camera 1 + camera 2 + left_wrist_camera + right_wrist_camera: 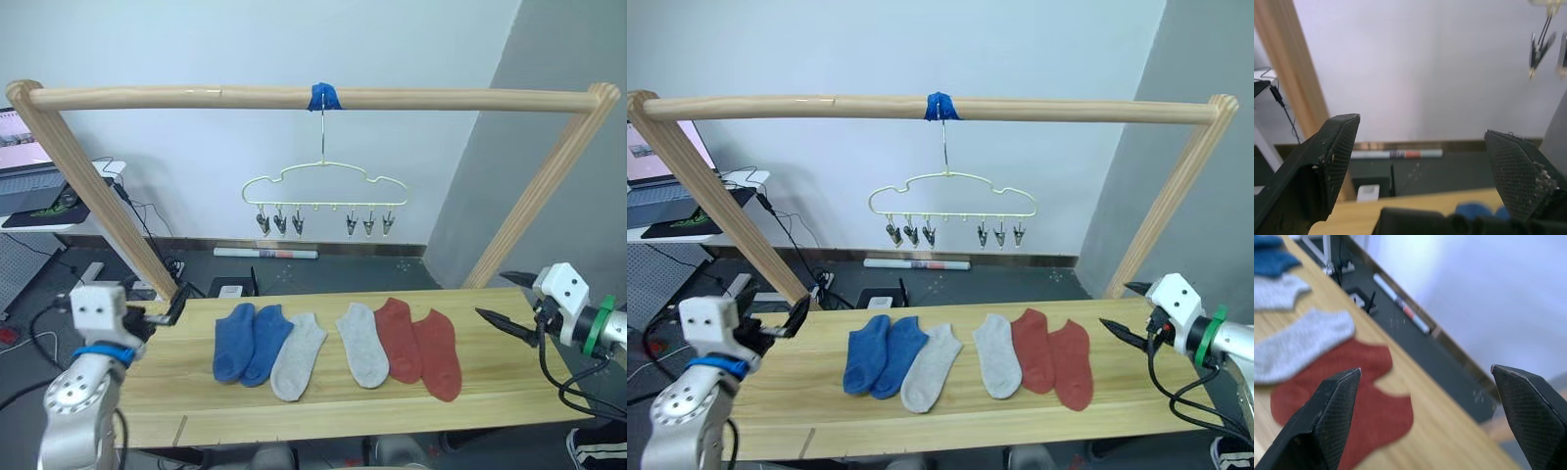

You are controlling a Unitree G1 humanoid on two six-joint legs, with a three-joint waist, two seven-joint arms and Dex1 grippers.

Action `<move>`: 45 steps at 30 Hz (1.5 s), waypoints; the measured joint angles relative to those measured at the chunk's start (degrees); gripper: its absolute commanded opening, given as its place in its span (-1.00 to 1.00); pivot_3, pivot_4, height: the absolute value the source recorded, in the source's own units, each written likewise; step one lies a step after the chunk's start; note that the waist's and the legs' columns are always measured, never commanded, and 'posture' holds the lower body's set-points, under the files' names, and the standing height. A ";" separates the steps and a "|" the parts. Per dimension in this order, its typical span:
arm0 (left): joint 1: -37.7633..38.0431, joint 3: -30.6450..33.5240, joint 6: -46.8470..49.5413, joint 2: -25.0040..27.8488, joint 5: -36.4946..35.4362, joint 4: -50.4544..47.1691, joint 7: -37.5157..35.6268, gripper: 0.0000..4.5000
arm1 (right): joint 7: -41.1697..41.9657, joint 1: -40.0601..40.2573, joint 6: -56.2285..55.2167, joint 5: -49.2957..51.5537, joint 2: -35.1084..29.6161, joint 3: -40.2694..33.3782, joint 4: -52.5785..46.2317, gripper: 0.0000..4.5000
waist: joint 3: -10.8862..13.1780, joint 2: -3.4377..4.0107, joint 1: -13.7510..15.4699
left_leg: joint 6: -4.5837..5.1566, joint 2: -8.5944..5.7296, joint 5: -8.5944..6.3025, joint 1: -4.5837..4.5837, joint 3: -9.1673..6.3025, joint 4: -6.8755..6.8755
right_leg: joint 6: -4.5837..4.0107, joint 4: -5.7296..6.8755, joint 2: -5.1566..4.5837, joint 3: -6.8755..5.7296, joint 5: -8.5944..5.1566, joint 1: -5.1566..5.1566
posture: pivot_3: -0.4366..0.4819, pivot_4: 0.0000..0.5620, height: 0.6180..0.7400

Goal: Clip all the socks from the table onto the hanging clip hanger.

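Note:
Two blue socks, two light grey socks and two brick red socks lie flat in a row on the table. The pale-yellow clip hanger hangs above and behind them, its clips holding nothing. My left gripper hovers open at the table's left end, left of the blue socks. My right gripper hovers open at the right end, just right of the red socks. In the right wrist view a red sock lies below the open right gripper.
A round wooden pole frame spans the table, with slanted legs at both ends. Blue tape fixes the hanger's hook to the top pole. A laptop and cables sit on a desk at far left.

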 measured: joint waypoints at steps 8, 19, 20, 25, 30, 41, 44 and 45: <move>-11.51 -8.74 -1.71 -6.34 1.86 -0.45 2.59 1.00 | -3.46 -4.25 13.83 9.33 2.55 4.19 -21.24 0.99 | 2.70 -0.31 -1.09 | -0.13 0.06 -0.08 -0.04 0.18 -0.01 | 0.02 -0.04 0.37 0.67 0.01 -0.07 | -0.49 -0.37 1.00; -14.61 -10.82 -1.52 -10.77 -1.14 -0.52 3.15 0.40 | -7.11 -7.53 22.47 14.09 3.94 6.51 -28.47 1.00 | 5.73 -0.58 -1.83 | -0.15 0.10 -0.23 -0.74 0.51 0.02 | 0.48 -0.11 0.40 1.05 0.21 -0.82 | -0.56 -0.19 1.00; -14.66 -10.74 -1.02 -10.81 -1.35 -0.57 3.47 0.40 | -7.19 -7.34 22.69 14.10 3.93 6.25 -28.52 1.00 | 5.98 -0.61 -1.87 | -0.15 0.09 -0.23 -0.76 0.52 0.02 | 0.49 -0.11 0.40 1.06 0.21 -0.83 | -0.57 -0.17 1.00; -16.79 -9.87 1.91 -10.80 -2.11 0.12 5.11 0.40 | -7.39 -6.82 24.48 16.20 3.89 5.60 -30.42 1.00 | 7.01 -0.66 -2.19 | -0.14 0.09 -0.23 -0.92 0.52 0.08 | 0.54 -0.08 0.40 1.06 0.25 -1.01 | -0.59 -0.12 1.00; -19.88 -9.87 3.29 -10.72 -2.39 1.55 4.88 0.40 | -8.65 -7.26 26.61 18.54 3.84 5.37 -32.73 1.00 | 8.08 -0.78 -2.90 | -0.14 0.09 -0.23 -1.02 0.52 0.08 | 0.56 -0.10 0.40 1.07 0.26 -1.08 | -0.63 -0.03 1.00; -23.06 -9.44 2.38 -10.72 -2.31 4.79 5.12 0.40 | -11.73 -7.83 30.01 21.67 3.60 4.37 -35.39 1.00 | 9.66 -0.80 -3.42 | -0.14 0.09 -0.23 -1.70 0.52 0.08 | 0.57 -0.08 0.40 1.07 0.27 -1.72 | -0.67 0.05 1.00; -23.08 -8.96 2.28 -10.72 -2.34 4.77 5.15 0.40 | -12.36 -8.25 30.70 22.43 3.30 4.36 -35.80 1.00 | 9.74 -0.80 -3.42 | -0.14 0.09 -0.23 -1.78 0.52 0.07 | 0.58 -0.09 0.40 1.07 0.27 -1.80 | -0.67 0.05 1.00; -23.05 -8.76 2.28 -10.72 -2.36 4.73 5.14 0.40 | -12.47 -8.34 30.86 22.46 3.16 4.34 -36.03 1.00 | 9.76 -0.81 -3.41 | -0.14 0.09 -0.23 -1.79 0.52 0.07 | 0.58 -0.09 0.40 1.06 0.27 -1.81 | -0.67 0.05 1.00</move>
